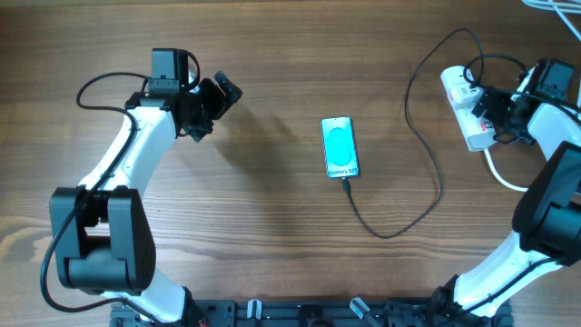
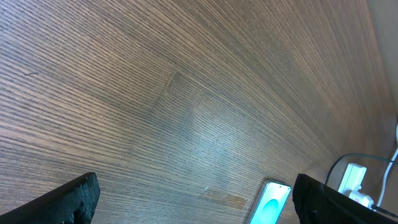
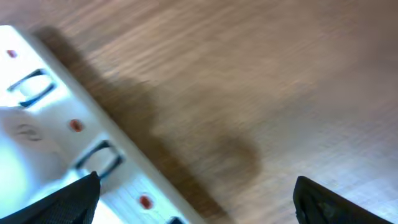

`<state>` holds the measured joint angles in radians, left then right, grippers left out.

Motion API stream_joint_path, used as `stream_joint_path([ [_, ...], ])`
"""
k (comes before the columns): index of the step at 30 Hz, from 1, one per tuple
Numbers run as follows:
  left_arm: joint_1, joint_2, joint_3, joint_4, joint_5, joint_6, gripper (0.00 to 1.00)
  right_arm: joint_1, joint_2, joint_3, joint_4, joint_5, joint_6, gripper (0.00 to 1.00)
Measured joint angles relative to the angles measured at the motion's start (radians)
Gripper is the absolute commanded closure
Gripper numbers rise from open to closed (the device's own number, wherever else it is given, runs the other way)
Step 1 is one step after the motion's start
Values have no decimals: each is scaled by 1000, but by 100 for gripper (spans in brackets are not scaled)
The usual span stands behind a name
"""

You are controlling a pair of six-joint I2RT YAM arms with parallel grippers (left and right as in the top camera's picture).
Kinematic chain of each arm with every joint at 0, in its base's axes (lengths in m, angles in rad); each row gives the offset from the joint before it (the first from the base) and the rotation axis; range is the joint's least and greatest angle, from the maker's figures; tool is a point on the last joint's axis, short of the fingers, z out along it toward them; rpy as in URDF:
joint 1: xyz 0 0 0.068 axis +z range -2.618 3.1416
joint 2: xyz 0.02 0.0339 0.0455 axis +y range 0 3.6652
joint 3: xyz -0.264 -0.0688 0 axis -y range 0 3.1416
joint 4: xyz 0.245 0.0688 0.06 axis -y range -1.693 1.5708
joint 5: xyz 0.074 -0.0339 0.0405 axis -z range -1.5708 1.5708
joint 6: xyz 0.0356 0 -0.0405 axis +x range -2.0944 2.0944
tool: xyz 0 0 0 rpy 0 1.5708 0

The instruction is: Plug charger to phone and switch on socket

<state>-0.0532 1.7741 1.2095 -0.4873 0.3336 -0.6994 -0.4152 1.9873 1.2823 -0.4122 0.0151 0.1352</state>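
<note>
**Table** (image 1: pixel 272 227): brown wood-grain top, matte, with fine straight lines running left to right in the overhead view. It fills the background of all three views.

**Phone** (image 1: pixel 340 147): slim rectangle with rounded corners and pale edges. The screen is lit teal-green with an oval and a line of white text. It lies flat and face up near the table's middle, its long side running away from the robot. There is bare wood on its left, far and right sides, and it is well apart from both grippers.

**Charger** (image 1: pixel 439 182): long, thin black cable. One end meets the phone's near short edge; whether the plug is fully seated cannot be told. From there it dips toward the near edge, swings right, then climbs in a wide loop to the socket.

**Socket** (image 1: pixel 466 109): white oblong plastic strip at the far right of the table, lying at a slant. It has small red marks beside dark-outlined slots. A white plug sits on it. A thick white cord (image 1: pixel 497 171) trails from it toward the near side. The switch position cannot be told.

**Left gripper** (image 1: pixel 216 98): black, with rough-surfaced fingers (image 2: pixel 78 198). Jaws are spread wide with nothing between them. It is over bare wood at the far left, well apart from the phone.

**Right gripper** (image 1: pixel 495 107): black, jaws spread wide and empty. It is over the socket, with one finger (image 3: pixel 71 199) above the strip's white face and the other above bare wood. The wrist view is blurred, so contact cannot be told.
</note>
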Motion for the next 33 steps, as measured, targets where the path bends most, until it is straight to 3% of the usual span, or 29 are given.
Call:
stream_joint_path([
  [5, 0, 0, 0, 0, 0, 0, 0, -5, 0, -3, -5, 84, 26, 0],
  [17, 0, 0, 0, 0, 0, 0, 0, -4, 1, -19, 105, 41, 24, 0],
  [33, 0, 0, 0, 0, 0, 0, 0, -4, 1, -20, 111, -37, 12, 0],
])
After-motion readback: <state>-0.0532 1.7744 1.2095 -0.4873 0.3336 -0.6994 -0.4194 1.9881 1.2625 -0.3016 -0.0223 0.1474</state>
